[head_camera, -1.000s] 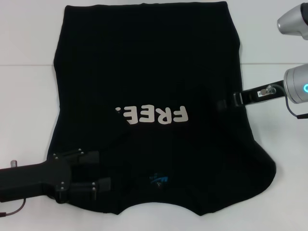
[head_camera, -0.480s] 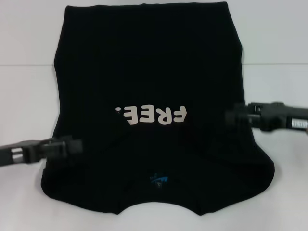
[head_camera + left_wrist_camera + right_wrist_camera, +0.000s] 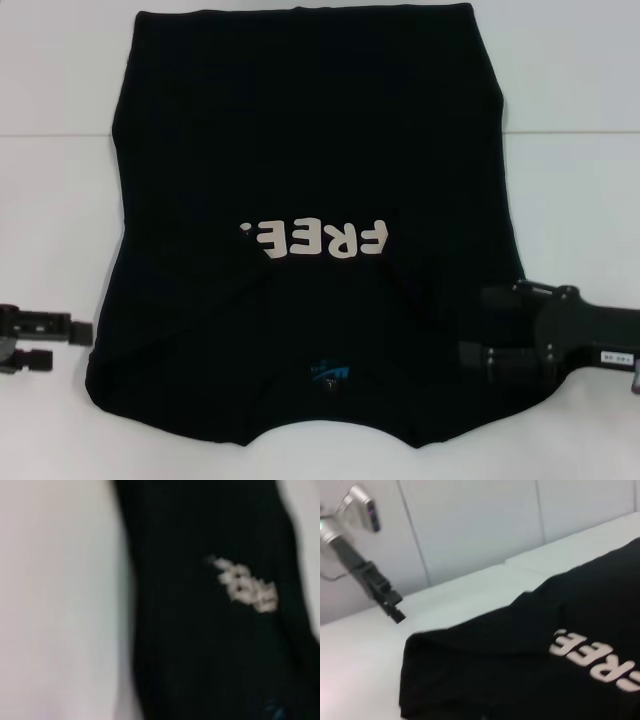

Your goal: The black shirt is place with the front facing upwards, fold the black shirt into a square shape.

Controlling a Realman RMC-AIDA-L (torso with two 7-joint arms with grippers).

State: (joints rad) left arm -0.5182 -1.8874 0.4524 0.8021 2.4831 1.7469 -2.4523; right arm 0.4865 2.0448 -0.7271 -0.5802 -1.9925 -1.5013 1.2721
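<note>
Black shirt [image 3: 310, 200] lies flat on the white table [image 3: 580, 190], sleeves folded in, collar end near me. Soft, light and limp, so I'd pinch a near corner edge, not the middle. My right gripper [image 3: 485, 335] is over the near-right corner, fingers spread, holding nothing. Left gripper [image 3: 75, 345] sits just off the near-left edge, also parted and empty.

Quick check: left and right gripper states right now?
Left gripper: open, off the shirt's left edge, holding nothing.
Right gripper: open, over the shirt's near right part; a grip cannot be told.
</note>
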